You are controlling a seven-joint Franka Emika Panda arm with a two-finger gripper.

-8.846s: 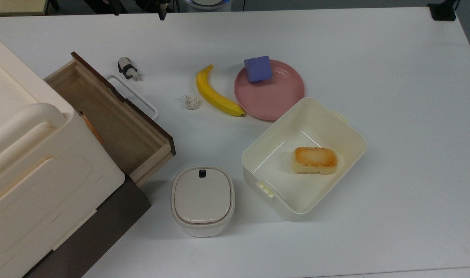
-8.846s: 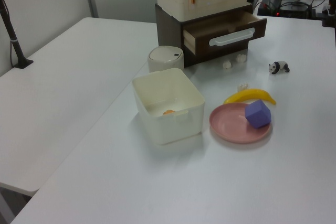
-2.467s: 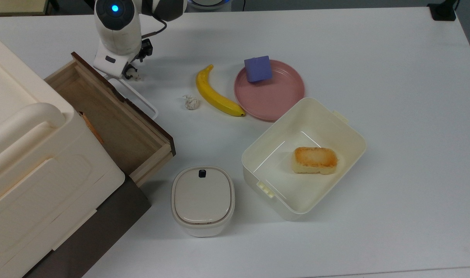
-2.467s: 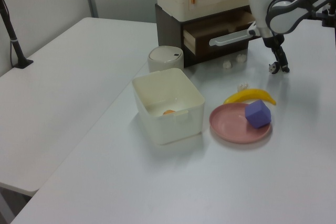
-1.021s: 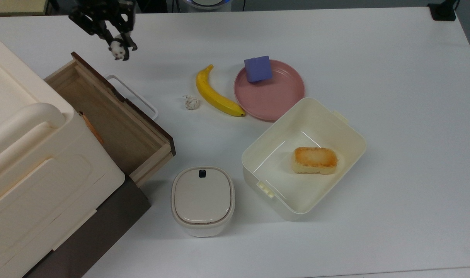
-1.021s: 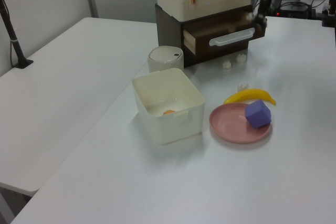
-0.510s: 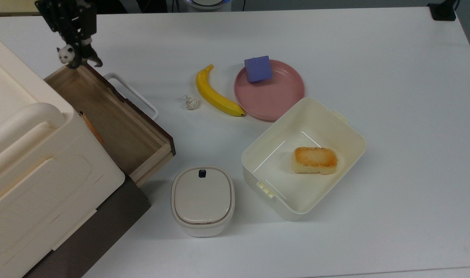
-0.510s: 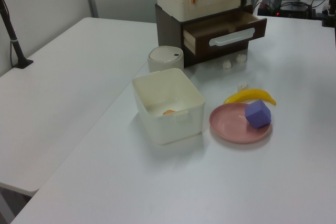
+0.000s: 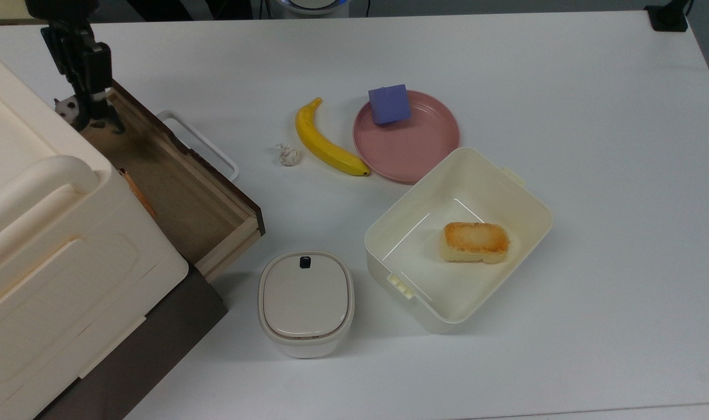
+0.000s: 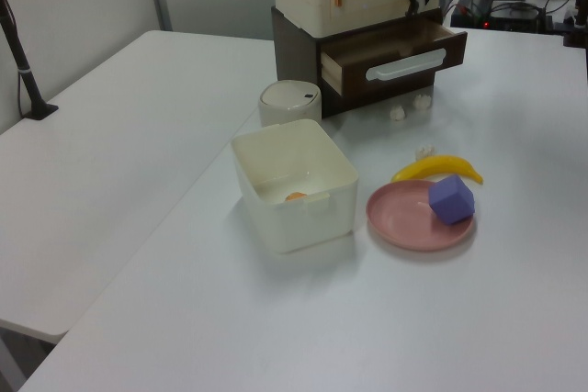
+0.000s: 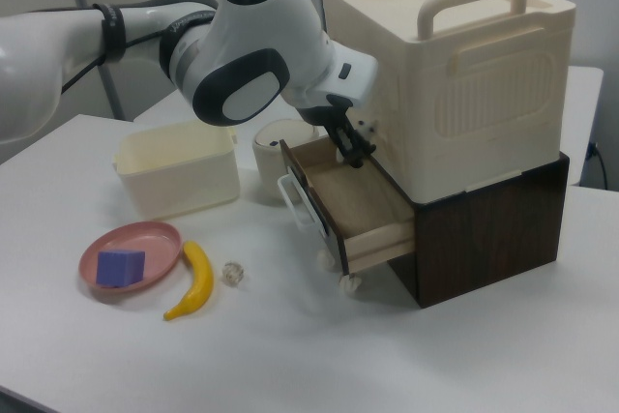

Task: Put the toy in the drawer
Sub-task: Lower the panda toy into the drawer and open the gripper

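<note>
At the far left of the top view, the claw (image 9: 89, 114) hangs over the back corner of the open drawer (image 9: 174, 186), its fingers clamped on the toy (image 9: 67, 108), a tiny black-and-white panda. The toy sits right against the cream cabinet (image 9: 34, 233) stacked above the drawer, so it is probably carried this deep to make sure it drops onto the wooden floor and not on the dark front panel or the white loop handle (image 9: 200, 144). In the right view the claw (image 11: 353, 147) seems just above the drawer's (image 11: 358, 205) inner end, though the toy is hard to pick out there, so whether it is fully past the side wall is uncertain. The drawer is pulled well out, which leaves room to lower from above.

Moving right along the worktop (image 9: 564, 87), a small paper ball (image 9: 288, 155) lies just beside a banana (image 9: 325, 140), which touches or nearly touches the rim of a pink plate (image 9: 416, 151) carrying a purple-blue cube (image 9: 389, 104). Nearer the front edge stand a lidded cream pot (image 9: 305, 302) and an open cream box (image 9: 523, 204) holding a piece of toasted bread (image 9: 476, 241). None of these lies in the claw's way.
</note>
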